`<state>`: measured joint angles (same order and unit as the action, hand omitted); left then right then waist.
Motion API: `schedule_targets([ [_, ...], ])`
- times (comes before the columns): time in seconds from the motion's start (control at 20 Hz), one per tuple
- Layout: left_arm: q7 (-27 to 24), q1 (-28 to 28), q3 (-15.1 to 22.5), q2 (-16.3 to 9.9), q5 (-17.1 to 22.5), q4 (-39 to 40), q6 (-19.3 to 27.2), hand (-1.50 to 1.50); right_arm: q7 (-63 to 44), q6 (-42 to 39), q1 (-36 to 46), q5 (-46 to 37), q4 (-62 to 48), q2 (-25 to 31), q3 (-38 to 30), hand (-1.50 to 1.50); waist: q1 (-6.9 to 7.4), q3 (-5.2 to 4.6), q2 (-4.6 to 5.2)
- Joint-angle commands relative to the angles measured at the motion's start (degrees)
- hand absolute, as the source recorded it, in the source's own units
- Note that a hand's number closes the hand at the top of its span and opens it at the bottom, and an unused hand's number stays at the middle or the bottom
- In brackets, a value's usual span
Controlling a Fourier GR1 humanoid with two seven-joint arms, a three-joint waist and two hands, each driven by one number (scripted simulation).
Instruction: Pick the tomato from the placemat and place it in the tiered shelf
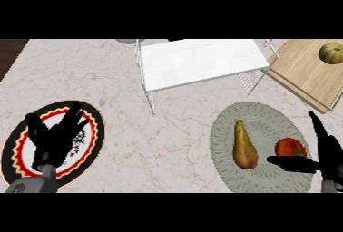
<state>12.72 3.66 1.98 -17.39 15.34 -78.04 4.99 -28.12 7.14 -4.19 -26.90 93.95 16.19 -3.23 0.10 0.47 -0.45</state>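
A red tomato (289, 147) lies on the grey round placemat (260, 118) at the right, beside a brown pear (244, 146). My right hand (324, 154) is at the tomato's right side, fingers straight and pointing up, thumb reaching across just below the tomato; it is open and does not enclose the fruit. The white tiered shelf (198, 61) stands at the top centre, its top surface bare. My left hand (57, 137) rests open at the lower left, fingers spread over a plate.
A black, red and cream plate (90, 131) lies under the left hand. A wooden cutting board (305, 72) at the top right carries a yellowish round fruit (331, 53). The marble counter's dark edge shows at the top left.
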Motion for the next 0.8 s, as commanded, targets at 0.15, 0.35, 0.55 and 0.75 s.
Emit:
schedule_targets([
  [0.15, 3.2, 1.2, -0.22, 0.11, -0.01, 2.1, -0.54, 0.0, 6.93, -7.87, 3.04, -3.98, -6.55, 4.39, 6.97, 1.5, 0.36, -0.45, 0.6],
  [0.35, 1.28, -0.79, -1.17, 0.93, -0.04, 3.37, -2.57, 0.0, 10.69, -4.35, 0.61, -1.65, -5.48, -0.83, 5.88, 1.5, -0.2, -0.47, 0.46],
  [0.55, 5.79, -4.81, -0.54, 0.34, -1.54, -5.27, -0.4, 0.0, 11.96, -3.39, -0.2, -1.37, -0.76, -0.46, 4.07, 1.5, -0.02, -0.45, 0.33],
  [0.75, 2.21, -3.69, -0.48, 1.91, -2.21, -0.26, -0.97, 0.0, 11.8, 1.9, -5.99, -6.17, 10.99, -2.67, 7.6, 1.5, -0.91, -0.51, 0.2],
])
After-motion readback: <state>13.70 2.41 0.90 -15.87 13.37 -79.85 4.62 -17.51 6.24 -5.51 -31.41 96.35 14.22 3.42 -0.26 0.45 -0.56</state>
